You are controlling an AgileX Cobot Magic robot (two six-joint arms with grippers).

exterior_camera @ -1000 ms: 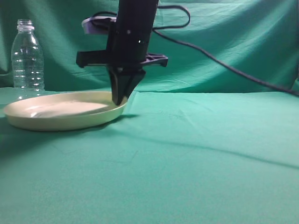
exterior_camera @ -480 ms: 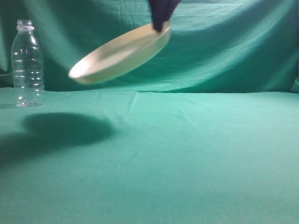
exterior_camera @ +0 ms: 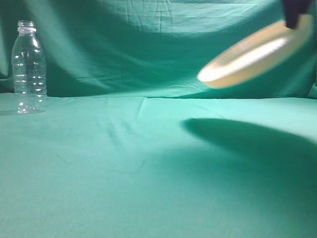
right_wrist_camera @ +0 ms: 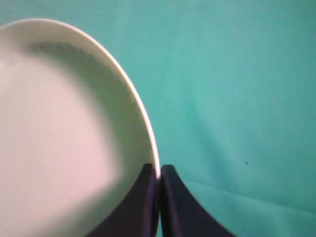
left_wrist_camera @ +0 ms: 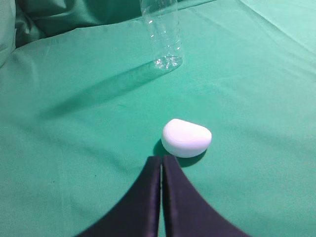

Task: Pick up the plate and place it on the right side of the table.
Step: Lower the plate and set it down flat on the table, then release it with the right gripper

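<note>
Right tool is clenched on the rim of the plate, carrying it tilted, high above the right part of the desk, its lower edge hanging toward the left. You are mid-carry, so I judge the next need is a slow descent: level the plate, let its low edge meet the cloth first, and release only once it lies flat. A one-point rim grip may let it swing or slip, so avoid sudden stops. Left tool has its jaws pressed together on nothing, near a small white object and the bottle. In the exterior view the plate is blurred and the right tool is nearly cut off at the top corner; the bottle stands far left.
</note>
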